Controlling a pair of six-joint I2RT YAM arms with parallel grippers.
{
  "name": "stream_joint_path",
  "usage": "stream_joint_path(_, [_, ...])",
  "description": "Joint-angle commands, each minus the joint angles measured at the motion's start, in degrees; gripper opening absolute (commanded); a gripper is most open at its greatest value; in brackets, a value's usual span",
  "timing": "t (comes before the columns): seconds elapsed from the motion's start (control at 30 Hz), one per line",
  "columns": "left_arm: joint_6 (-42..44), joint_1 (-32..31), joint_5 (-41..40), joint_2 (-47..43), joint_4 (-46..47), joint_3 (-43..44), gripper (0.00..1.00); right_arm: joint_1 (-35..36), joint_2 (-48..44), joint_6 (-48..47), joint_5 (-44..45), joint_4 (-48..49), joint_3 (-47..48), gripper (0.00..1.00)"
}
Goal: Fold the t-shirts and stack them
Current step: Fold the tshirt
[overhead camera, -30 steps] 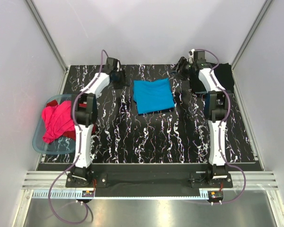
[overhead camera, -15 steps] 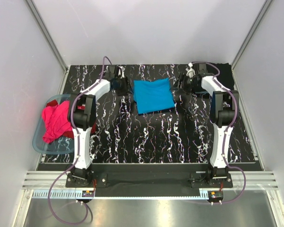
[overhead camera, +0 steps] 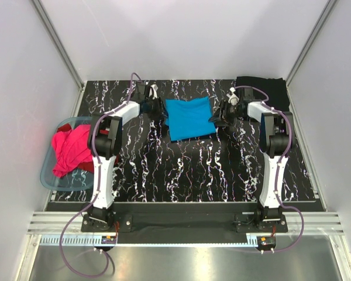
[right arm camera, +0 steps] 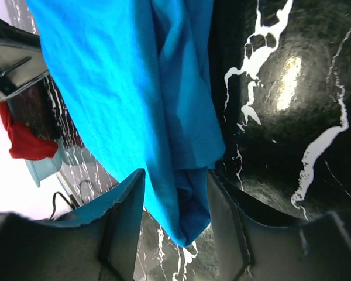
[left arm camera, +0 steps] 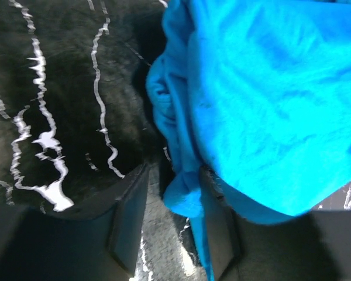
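A turquoise-blue t-shirt [overhead camera: 189, 118] lies folded into a rectangle at the back middle of the table. My left gripper [overhead camera: 158, 109] is at its left edge. In the left wrist view the jaws [left arm camera: 172, 193] stand open around a bunched bit of that edge [left arm camera: 184, 193], which lies against the right finger [left arm camera: 219, 234], with a gap to the left finger. My right gripper [overhead camera: 217, 117] is at the shirt's right edge. Its open jaws [right arm camera: 176, 187] straddle a hanging fold of turquoise cloth [right arm camera: 187, 205]. A black t-shirt [overhead camera: 263, 89] lies at the back right corner.
A translucent pale-blue tub [overhead camera: 47, 170] stands at the table's left edge and holds crumpled magenta-pink cloth [overhead camera: 70, 149]. Grey walls enclose the table on three sides. Both arm bases sit on the rail at the near edge.
Both grippers have moved inward to the turquoise shirt's side edges. The right one came over from the black shirt at the back right. Both pairs of jaws have narrowed.
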Motion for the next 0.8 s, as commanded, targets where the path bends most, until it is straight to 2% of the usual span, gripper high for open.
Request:
stream_joint_path(0.0, [-1.8, -0.3, 4.1, 0.8, 4.0, -0.7, 0.38, 0.3, -3.4, 1.7, -3.8, 5.1, -2.1, 0.53])
stream_joint_path(0.1, [-3.7, -0.3, 6.1, -0.7, 3.5, -1.7, 0.21, 0.3, -4.3, 3.1, -4.2, 7.4, -4.4, 0.49])
stream_joint_path(0.13, [-4.5, -0.3, 6.6, -1.2, 3.2, -2.0, 0.09, 0.3, -4.6, 4.0, -3.8, 8.6, -5.3, 0.46])
stream_joint_path(0.17, [-5.3, -0.4, 6.7, -2.7, 2.4, -2.3, 0.02, 0.2, -4.7, 4.5, -3.4, 8.9, -5.6, 0.44])
stream_joint_path(0.33, [-11.5, -1.0, 1.7, -7.0, 3.8, -8.2, 0.0, 0.2, -5.3, 8.1, -2.6, 12.8, -8.2, 0.19])
stream_joint_path(0.47, [-14.4, -1.2, 2.3, -4.5, 4.8, -10.6, 0.0, 0.3, -5.5, 9.6, -2.3, 14.2, -9.2, 0.11])
stream_joint_path(0.5, [-14.2, -1.4, 2.2, -4.9, 4.9, -11.1, 0.03, 0.3, -5.5, 9.8, -2.4, 14.4, -9.4, 0.11])
stream_joint_path(0.57, [-13.8, -1.4, 0.4, -6.3, 4.6, -12.4, 0.22, 0.3, -6.0, 9.8, -2.7, 14.3, -9.7, 0.18])
stream_joint_path(0.67, [-12.5, -0.5, -3.1, -9.6, 0.8, -12.3, 0.38, 0.3, -7.7, 9.7, -2.4, 14.1, -10.4, 0.32])
stream_joint_path(0.7, [-11.4, 0.1, -3.9, -10.3, -0.5, -11.6, 0.41, 0.2, -7.9, 9.9, -2.0, 14.0, -10.2, 0.38])
stream_joint_path(0.77, [-10.3, 0.5, -6.7, -11.8, -4.3, -8.8, 0.41, 0.2, -7.5, 10.6, -2.0, 13.4, -9.9, 0.44])
